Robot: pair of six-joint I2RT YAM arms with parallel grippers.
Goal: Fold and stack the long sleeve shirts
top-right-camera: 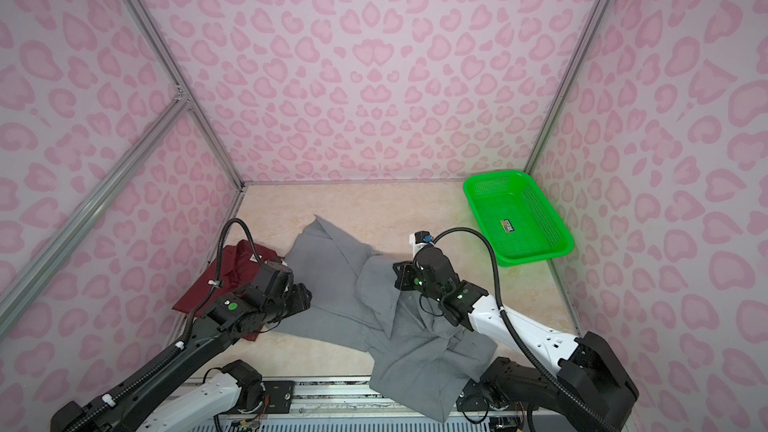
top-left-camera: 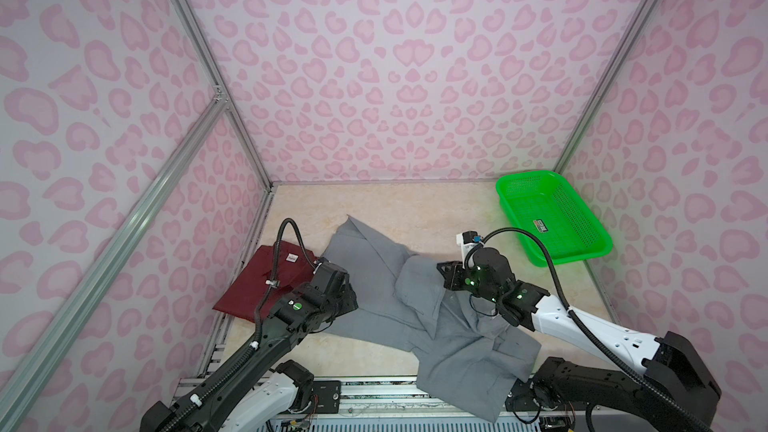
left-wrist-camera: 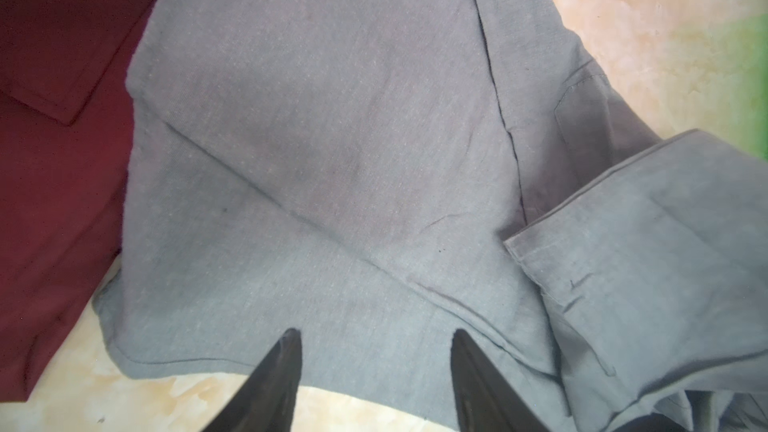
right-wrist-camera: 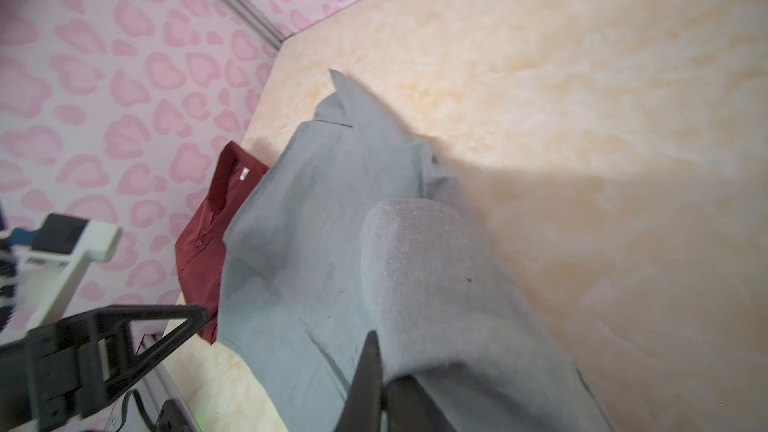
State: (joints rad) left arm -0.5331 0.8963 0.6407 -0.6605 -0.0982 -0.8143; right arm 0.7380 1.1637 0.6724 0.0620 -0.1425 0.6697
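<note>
- Maroon shirt (top-left-camera: 245,290): lies on the counter (top-left-camera: 415,209) just outside the left pincer, on that pincer's far side from the other arm. It shows as a compact, flat rectangle with the collar and white neck label up, so it reads as already folded. The left arm hides part of it.
- Left pincer (left-wrist-camera: 374,338): released. Its two fingers stand apart over the hem zone of the grey cloth, with flat fabric showing between them and nothing grasped. The tips do not touch the cloth.
- Grey shirt (top-left-camera: 370,284): spans the counter from the left pincer to the right pincer and runs on beneath the right arm. One end hangs over the counter's near edge. One sleeve is thrown loosely over the body and the rest is creased and uneven, so it is judged unfolded. Its edge meets the maroon shirt beside the left pincer; overlap or mere contact cannot be told.
- Right pincer (right-wrist-camera: 382,363): clenched. In the wrist view its fingers meet on a raised hump of the grey shirt, apparently the sleeve.
- Green basket (top-left-camera: 525,176): stands well beyond the right pincer, in the far corner, with no garment inside.
- Progress, as a judgement: one shirt is folded. The grey one remains to be flattened, folded and stacked with the maroon one.
</note>
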